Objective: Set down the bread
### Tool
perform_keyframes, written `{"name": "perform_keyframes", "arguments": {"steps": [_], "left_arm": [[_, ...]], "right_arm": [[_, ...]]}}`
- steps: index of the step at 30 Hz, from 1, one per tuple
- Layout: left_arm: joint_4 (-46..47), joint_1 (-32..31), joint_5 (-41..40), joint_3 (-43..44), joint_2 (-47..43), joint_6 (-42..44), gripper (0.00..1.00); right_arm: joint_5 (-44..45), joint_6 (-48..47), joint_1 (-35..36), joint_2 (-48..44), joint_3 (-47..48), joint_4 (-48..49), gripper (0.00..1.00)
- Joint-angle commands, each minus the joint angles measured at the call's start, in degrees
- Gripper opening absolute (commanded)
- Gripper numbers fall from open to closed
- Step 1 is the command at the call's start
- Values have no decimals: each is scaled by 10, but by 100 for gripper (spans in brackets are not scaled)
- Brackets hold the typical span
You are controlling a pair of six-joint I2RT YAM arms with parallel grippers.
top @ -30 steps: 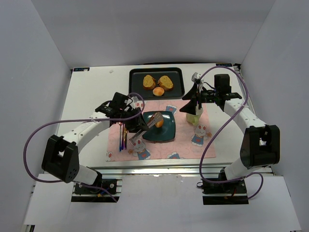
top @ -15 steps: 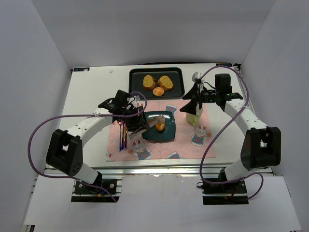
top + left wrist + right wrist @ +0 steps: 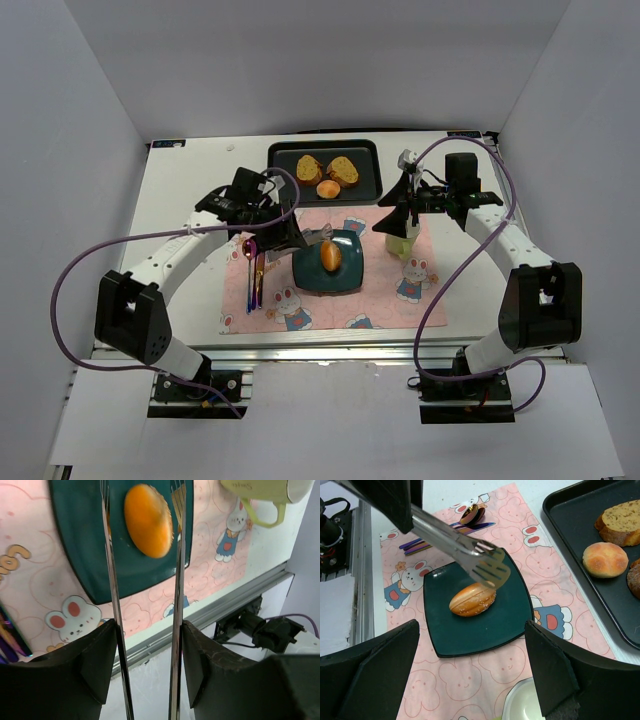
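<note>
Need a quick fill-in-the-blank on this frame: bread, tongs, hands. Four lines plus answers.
1. The bread lies on the teal ___.
2. The left hand grips a pair of metal ___.
3. The right hand is empty and ___ (open or shut).
4. Number of round buns on the black tray: ___.

Missing words: plate; tongs; open; one.
</note>
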Motion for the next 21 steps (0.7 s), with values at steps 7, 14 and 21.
{"name": "perform_keyframes", "arguments": {"steps": [7,14,21], "left_arm": [[-25,26,-18,41,-5,24,59],[-21,117,-39,33,-39,33,25],[-4,212,-122,32,-86,107,2]], "right_arm": [[-10,-14,-4,-20,5,-3,89],[-10,-27,-4,-20,9,-15,89],[-10,-37,-4,-18,15,-23,89]]}}
